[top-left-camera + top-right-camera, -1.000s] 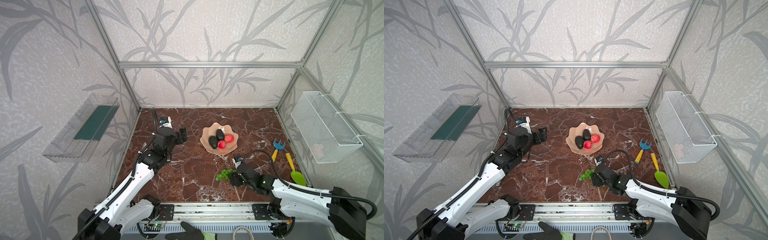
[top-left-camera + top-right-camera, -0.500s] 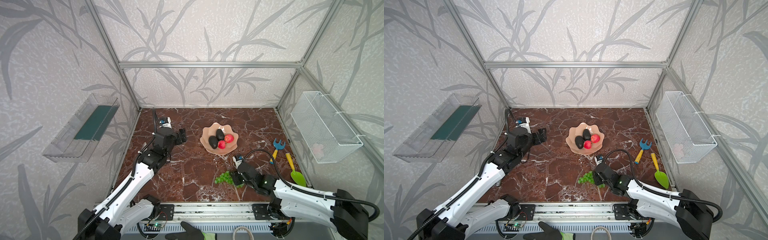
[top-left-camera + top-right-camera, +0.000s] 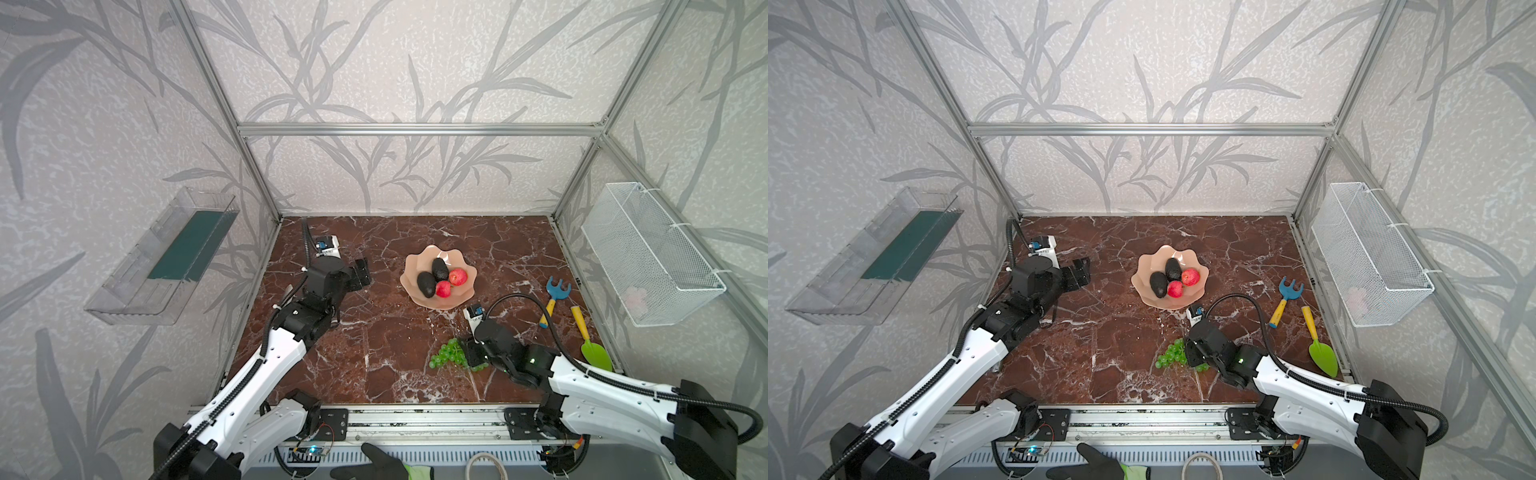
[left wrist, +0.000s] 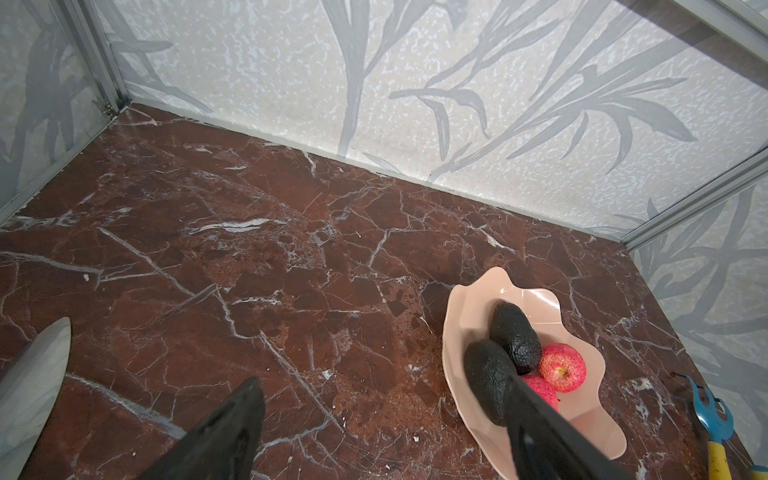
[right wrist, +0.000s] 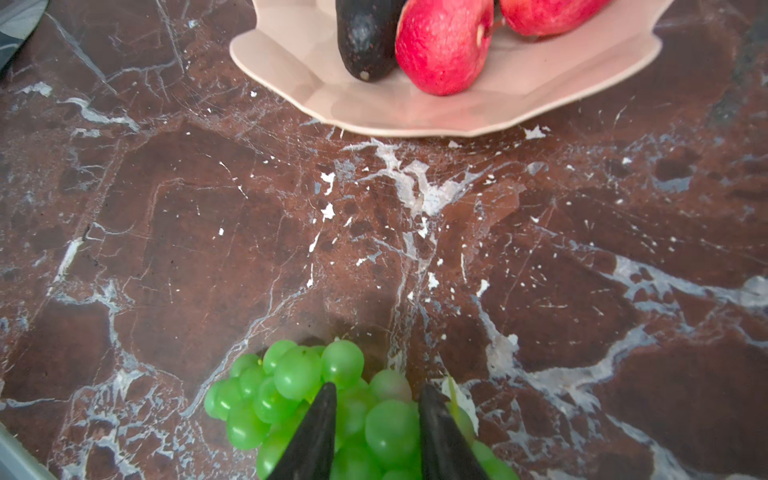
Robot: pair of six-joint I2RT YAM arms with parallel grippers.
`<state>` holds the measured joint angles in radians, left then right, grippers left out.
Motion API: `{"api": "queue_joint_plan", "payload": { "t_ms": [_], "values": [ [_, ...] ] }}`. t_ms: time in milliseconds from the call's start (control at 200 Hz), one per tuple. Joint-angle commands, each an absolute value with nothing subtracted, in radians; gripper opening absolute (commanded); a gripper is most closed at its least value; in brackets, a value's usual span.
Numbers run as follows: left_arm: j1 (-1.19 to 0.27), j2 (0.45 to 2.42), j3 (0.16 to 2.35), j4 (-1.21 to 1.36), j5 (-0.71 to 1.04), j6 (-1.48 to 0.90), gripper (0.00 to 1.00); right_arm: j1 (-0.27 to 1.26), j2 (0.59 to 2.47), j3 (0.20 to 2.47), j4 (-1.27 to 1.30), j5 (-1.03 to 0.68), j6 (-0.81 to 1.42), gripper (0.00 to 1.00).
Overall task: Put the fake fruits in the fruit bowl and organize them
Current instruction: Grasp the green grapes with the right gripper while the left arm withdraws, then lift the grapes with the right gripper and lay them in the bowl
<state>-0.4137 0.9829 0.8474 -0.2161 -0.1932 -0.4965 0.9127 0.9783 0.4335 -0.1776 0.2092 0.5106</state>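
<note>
the right pincer point(image 5: 374, 395) is clamped on the grapes point(image 5: 299, 374), its two black fingers pressed into the green bunch. in both top views the grapes sit low at the marble table point(image 3: 374, 332), at about 6 o'clock from the bowl point(image 3: 453, 297) and clear of its rim. i cannot tell whether the bunch has left the table. two avocados point(image 3: 427, 284) lie side by side in the bowl, with two apples point(image 3: 458, 276) touching them on the 3 o'clock side. the left pincer point(image 3: 362, 272) hangs at 9 o'clock from the bowl, spread wide and empty.
</note>
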Motion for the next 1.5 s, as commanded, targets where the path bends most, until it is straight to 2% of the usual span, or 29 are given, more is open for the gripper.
{"api": "queue_joint_plan", "payload": {
  "t_ms": [0,315,670,1190,1295,1394,1494],
  "values": [
    [-0.405,0.963,0.833,-0.224,-0.214,-0.488,0.90,0.920,0.946,0.520,-0.218,0.229,0.493,0.33],
    [-0.394,0.939,0.819,-0.236,-0.221,-0.488,0.90,0.914,0.947,0.738,-0.313,0.263,0.425,0.33],
    [-0.379,0.884,0.807,-0.274,-0.237,-0.479,0.91,0.728,1.213,0.985,-0.153,0.104,0.333,0.35],
    [-0.352,0.847,0.788,-0.295,-0.272,-0.463,0.91,0.507,1.567,1.036,0.069,-0.081,0.342,0.38],
    [-0.348,0.840,0.790,-0.291,-0.273,-0.465,0.91,0.491,1.603,1.050,0.080,-0.103,0.344,0.47],
    [-0.345,0.828,0.790,-0.287,-0.282,-0.462,0.91,0.478,1.595,1.053,0.095,-0.116,0.345,0.68],
    [-0.343,0.818,0.774,-0.263,-0.302,-0.450,0.91,0.472,1.561,1.068,0.087,-0.120,0.315,0.79]
  ]
}}
